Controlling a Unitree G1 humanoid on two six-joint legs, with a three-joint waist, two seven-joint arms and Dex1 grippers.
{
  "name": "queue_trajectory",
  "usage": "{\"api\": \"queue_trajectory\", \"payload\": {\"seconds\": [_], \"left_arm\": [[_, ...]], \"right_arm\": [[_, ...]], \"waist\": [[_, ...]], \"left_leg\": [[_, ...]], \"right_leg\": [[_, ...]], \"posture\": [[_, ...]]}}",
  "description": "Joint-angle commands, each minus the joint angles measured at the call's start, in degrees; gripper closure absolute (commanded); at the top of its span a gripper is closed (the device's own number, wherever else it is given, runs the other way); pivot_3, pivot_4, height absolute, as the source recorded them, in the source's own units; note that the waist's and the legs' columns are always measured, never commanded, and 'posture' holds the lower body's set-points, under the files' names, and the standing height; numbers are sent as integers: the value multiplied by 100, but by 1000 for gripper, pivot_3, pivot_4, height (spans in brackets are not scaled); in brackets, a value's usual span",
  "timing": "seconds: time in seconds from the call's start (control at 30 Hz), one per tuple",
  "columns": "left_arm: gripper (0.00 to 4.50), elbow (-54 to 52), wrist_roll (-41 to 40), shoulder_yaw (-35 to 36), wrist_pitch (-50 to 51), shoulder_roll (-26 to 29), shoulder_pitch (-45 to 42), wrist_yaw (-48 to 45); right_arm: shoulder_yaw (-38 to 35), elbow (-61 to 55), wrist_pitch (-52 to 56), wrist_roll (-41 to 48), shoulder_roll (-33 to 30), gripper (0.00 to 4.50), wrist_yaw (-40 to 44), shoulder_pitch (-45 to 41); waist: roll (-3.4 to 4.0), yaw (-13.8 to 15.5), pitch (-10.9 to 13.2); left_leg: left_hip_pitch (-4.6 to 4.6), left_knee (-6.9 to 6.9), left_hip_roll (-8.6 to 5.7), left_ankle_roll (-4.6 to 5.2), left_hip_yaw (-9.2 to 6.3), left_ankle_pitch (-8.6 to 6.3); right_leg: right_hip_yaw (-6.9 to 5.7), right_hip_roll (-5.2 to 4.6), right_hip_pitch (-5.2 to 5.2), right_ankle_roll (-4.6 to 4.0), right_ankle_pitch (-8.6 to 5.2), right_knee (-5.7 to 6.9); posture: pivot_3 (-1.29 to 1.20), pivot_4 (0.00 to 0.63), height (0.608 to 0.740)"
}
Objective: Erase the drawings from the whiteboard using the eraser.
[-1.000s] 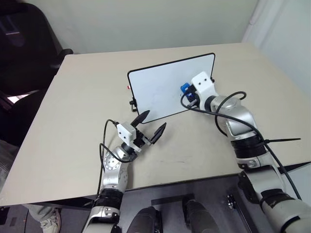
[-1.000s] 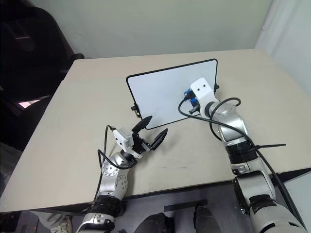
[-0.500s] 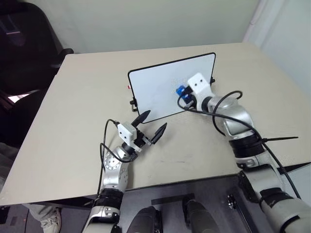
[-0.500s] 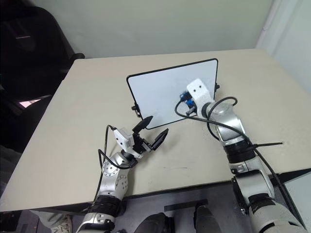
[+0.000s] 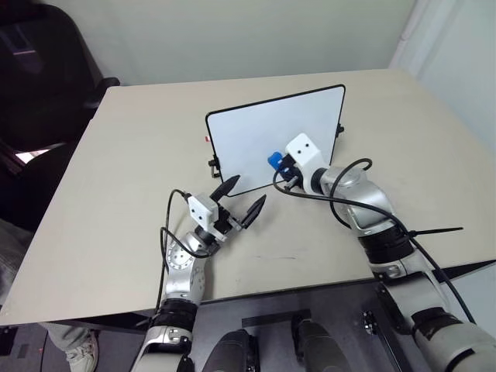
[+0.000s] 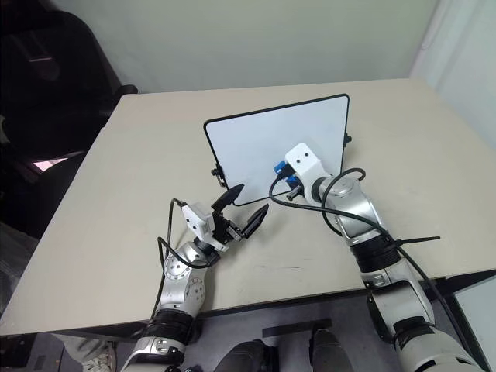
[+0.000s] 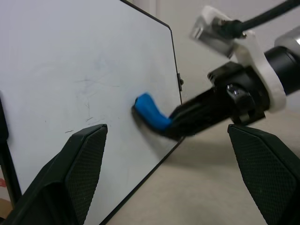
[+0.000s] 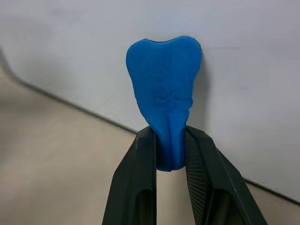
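Two grippers: right gripper (image 8: 169, 154) clamped on eraser (image 8: 164, 89) vs whiteboard (image 5: 256, 132); left gripper (image 5: 240, 199) fingers apart, nr board.

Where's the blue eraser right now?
The eraser is pinched in the right gripper and pressed against the lower middle of the whiteboard, which stands upright on the table, beyond the open left gripper.
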Motion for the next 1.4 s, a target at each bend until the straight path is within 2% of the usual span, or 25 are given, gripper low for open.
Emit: {"api": "queue_trajectory", "payload": {"seconds": [0.03, 0.37, 0.57, 0.73, 0.8, 0.9, 1.07, 1.27, 1.4], "left_arm": [[0, 119, -22, -19, -130, -66, 7, -1], [0, 121, -22, -16, -173, -57, -7, 8], [0, 107, -41, -26, -173, -48, -3, -24], [0, 152, -38, -33, -173, -62, -44, -43], [0, 160, -40, -41, -167, -71, -52, -53], [0, 142, -36, -56, -161, -87, -37, -51], [0, 62, -27, -96, -137, -139, 68, -22], [0, -5, -18, -107, -104, -166, 177, 39], [0, 49, -41, -79, -109, -137, 150, 14]], "right_arm": [[6, -377, -99, 88, 111, 3719, 70, -174], [-449, 908, -22, -322, -141, 3719, -762, -533], [-778, 993, 6, -300, -258, 3719, -1087, -541], [-866, 631, 115, -274, -375, 3719, -1020, -365], [-905, 104, 316, -87, -437, 3719, -797, -165], [-977, -849, 858, 307, -638, 3719, -357, 183], [-1420, -1978, 2148, 750, -1361, 3719, -63, 679], [-1534, -2285, 2491, 897, -2021, 3719, -21, 1356], [-1573, -2304, 2565, 975, -2076, 3719, -115, 1729]], "waist": [[0, 5, 0], [-1, 15, -1], [-1, 3, 0], [-1, 12, 0], [-1, 24, 0], [-1, 44, 0], [-1, 86, 0], [4, 81, -4], [9, 84, -6]], "left_leg": [[0, 0, 0, 1, 0, 0], [1, 2, -1, 4, 0, 2], [-4, 4, -2, 2, 0, 4], [-18, 0, 0, -4, 0, 9], [-20, 1, -1, -1, 0, 10], [-23, 0, -1, 0, 0, 11], [-25, 3, -2, 4, 0, 11], [-19, 0, 0, 5, 1, 9], [-18, -2, 0, 6, 2, 9]], "right_leg": [[0, 0, 0, 0, 0, -2], [-1, -3, -7, 0, 3, -3], [4, -4, -4, 0, 14, 0], [2, -2, -17, -2, 15, 4], [1, -3, -16, -1, 15, 2], [-1, -3, -16, 0, 15, -1], [-4, -3, -9, 6, 10, -8], [-2, -3, -7, 13, 3, -11], [-1, -3, -7, 20, -1, -9]], "posture": [[0, 150, 726], [0, 150, 726], [0, 150, 726], [0, 150, 726], [0, 150, 726], [0, 150, 726], [0, 150, 726], [0, 150, 726], [0, 150, 726]]}}
